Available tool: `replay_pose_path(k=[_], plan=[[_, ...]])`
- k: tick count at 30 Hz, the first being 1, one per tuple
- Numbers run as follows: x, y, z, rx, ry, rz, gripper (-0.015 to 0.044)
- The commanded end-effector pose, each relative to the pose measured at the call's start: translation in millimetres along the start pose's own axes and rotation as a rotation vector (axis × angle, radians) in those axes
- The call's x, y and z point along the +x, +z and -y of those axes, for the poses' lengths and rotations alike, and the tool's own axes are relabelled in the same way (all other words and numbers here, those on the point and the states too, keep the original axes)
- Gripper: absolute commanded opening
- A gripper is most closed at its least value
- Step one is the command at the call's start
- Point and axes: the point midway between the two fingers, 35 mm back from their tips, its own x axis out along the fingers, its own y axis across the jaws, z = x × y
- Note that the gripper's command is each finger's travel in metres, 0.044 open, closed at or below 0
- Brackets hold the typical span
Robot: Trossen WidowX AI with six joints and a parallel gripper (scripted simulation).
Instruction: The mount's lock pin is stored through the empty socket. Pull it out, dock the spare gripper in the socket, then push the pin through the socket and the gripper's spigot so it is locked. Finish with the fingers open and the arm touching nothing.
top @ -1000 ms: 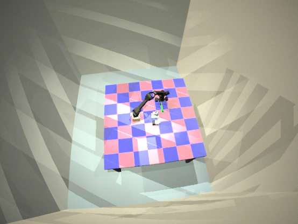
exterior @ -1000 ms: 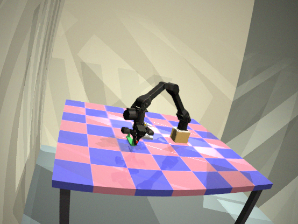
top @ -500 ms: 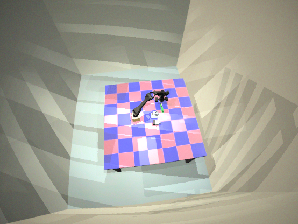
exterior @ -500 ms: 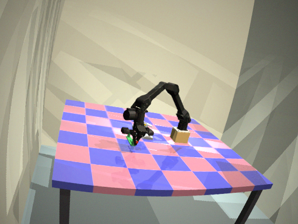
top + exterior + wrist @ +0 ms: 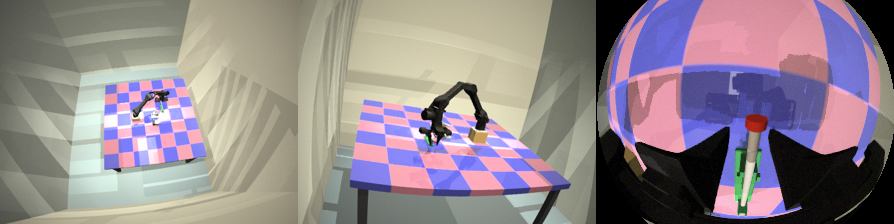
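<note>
The lock pin (image 5: 752, 156) has a red head and a pale shaft. It lies along a green holder (image 5: 738, 172) (image 5: 427, 140) (image 5: 162, 108), between my fingers and apart from both in the wrist view. The red head (image 5: 434, 142) can't be made out in the exterior view. My gripper (image 5: 749, 132) (image 5: 434, 144) is partly open, low over the table, with one finger on each side of the pin. A small white piece (image 5: 154, 116) and a white and dark piece (image 5: 156, 122) stand nearer the middle of the table; which is the mount and which the spare gripper is too small to tell.
The arm's base stands on a tan block (image 5: 136, 118) (image 5: 478, 135) on the checkered table (image 5: 111, 146) (image 5: 403, 175). The white pieces lie between that block and the green holder's side, partly hidden behind the gripper in the exterior view.
</note>
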Motion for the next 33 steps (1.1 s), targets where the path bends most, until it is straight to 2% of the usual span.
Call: replay_pose_path(k=[1,33], plan=[[-3,0,0,0.0,0.0,0.0,0.02],[-69,4,-12,-0.007,0.049,-0.023,0.02]])
